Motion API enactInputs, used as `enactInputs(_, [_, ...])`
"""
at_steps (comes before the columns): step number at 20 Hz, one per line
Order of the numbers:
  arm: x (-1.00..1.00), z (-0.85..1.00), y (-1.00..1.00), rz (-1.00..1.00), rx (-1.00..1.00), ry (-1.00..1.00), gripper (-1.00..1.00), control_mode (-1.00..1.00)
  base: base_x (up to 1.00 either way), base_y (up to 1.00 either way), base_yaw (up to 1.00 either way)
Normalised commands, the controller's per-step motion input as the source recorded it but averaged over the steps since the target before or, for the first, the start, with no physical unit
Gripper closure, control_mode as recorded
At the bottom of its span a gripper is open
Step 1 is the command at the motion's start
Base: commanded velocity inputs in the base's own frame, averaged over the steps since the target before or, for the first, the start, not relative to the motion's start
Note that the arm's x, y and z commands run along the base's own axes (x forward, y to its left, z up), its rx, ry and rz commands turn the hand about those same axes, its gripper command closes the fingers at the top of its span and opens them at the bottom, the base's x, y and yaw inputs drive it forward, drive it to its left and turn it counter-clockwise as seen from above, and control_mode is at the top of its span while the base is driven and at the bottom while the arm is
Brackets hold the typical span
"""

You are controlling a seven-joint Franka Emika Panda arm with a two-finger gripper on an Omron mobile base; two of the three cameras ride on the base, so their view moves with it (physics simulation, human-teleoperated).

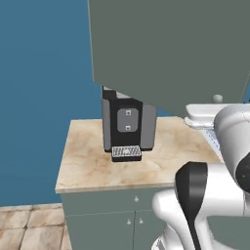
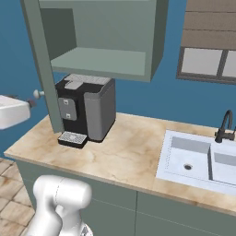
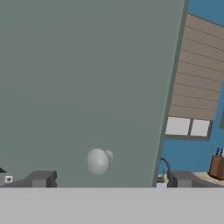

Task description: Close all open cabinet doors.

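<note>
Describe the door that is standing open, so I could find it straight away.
Start at the marble counter with the black coffee machine. Above it hangs a grey-green wall cabinet with bare shelves showing. The cabinet door swings out from its left edge towards the robot, a large flat panel with one small round silver knob near a lower corner.

A rendered home kitchen. A marble-look worktop (image 2: 124, 152) crosses the middle of the right base view, carrying a black and grey coffee machine (image 2: 85, 109) at centre left and a white double sink (image 2: 198, 161) with a dark tap (image 2: 225, 125) at the right. Grey-green wall cabinets (image 2: 106, 39) hang at the top, a blinded window (image 2: 209, 39) sits upper right against blue walls, and a knife block (image 3: 217, 165) stands at the hand view's right edge.
</note>
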Motion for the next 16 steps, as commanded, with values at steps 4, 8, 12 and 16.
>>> enactInputs(4, [0.38,-0.01,-0.22,0.01,0.0,0.0,-1.0,-1.0,0.0,0.0,0.0])
enactInputs(8, [0.41,-0.04,-0.21,0.0,0.0,0.0,-1.0,-1.0,0.0,0.0,0.0])
enactInputs(12, [0.41,-0.04,-0.21,0.01,0.0,0.0,-1.0,-1.0,0.0,0.0,0.0])
enactInputs(16, [0.45,-0.02,-0.23,0.01,0.0,0.0,-1.0,-1.0,0.0,0.0,0.0])
